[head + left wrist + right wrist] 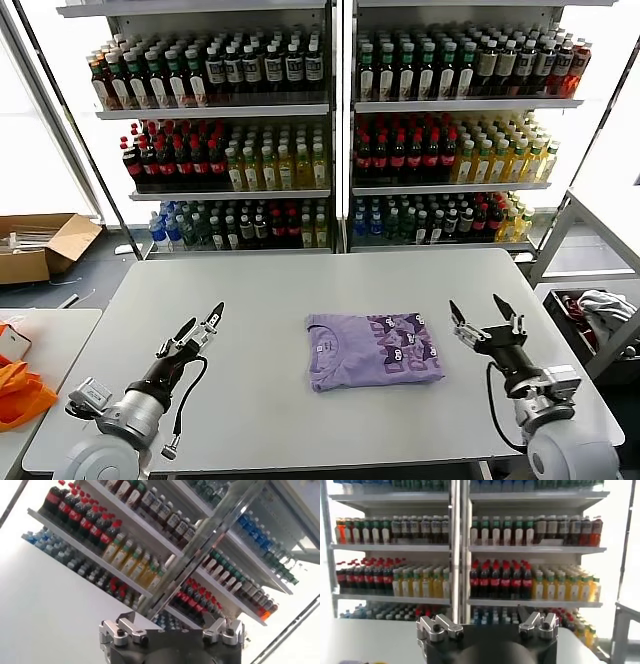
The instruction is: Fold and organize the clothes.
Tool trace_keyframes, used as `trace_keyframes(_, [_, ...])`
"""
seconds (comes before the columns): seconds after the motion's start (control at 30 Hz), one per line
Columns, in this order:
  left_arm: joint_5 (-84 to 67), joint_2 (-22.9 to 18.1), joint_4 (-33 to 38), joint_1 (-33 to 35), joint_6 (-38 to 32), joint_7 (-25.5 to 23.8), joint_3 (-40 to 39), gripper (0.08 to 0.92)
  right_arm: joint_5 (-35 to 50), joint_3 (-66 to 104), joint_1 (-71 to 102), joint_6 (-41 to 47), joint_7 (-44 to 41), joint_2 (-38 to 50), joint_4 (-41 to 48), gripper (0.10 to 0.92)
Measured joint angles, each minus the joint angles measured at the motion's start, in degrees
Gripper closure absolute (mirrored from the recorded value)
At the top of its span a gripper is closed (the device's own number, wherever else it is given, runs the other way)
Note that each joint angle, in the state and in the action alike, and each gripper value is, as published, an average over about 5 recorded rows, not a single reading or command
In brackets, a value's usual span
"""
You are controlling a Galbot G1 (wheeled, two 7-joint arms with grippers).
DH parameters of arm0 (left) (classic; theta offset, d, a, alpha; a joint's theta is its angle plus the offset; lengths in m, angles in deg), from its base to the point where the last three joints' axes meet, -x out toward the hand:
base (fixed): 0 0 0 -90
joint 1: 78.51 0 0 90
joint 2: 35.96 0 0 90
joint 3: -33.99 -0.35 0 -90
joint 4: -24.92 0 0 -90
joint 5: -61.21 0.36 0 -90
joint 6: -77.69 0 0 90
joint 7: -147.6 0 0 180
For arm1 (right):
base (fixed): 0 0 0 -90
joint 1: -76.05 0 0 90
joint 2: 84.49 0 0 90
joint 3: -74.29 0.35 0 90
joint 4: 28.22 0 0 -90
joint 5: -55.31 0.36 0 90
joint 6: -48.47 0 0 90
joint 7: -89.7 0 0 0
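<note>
The lavender T-shirt [372, 349] lies folded into a neat rectangle at the middle of the grey table [270, 290], with its dark purple and white print up and the small white neck label on its left part. My left gripper [201, 325] is open and empty, raised above the table well left of the shirt. My right gripper [483, 311] is open and empty, raised just right of the shirt. Both wrist views look at the shelves and only the right one shows a sliver of the shirt.
Shelves of drink bottles [330, 130] stand behind the table. A bright orange fabric [20, 390] lies on a side table at the left. A cardboard box [40, 245] sits on the floor at far left. A bin with white cloth [600, 310] stands at the right.
</note>
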Motion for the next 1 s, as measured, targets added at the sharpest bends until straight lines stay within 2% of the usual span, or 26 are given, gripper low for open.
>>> trace_keyframes(0.23, [5.7,2.54,-0.91,2.19,-0.67,-3.41,3.05,0.177,1.56,9.85,5.84,-3.32,-4.25,-0.86,0.11,0.203])
trace_keyframes(0.4, [12.65,2.76,-1.09,3.49,-0.71,-7.33,6.98,0.177,1.58,14.02,9.0,-5.17,-6.29,-2.95,0.77,0.203])
trace_keyframes(1.0, [30.22,-2.69,-0.17,5.26,-2.56,-21.75,21.36,0.177,0.23,20.36,15.54,-7.76,-9.44,-7.02,-0.45,0.203])
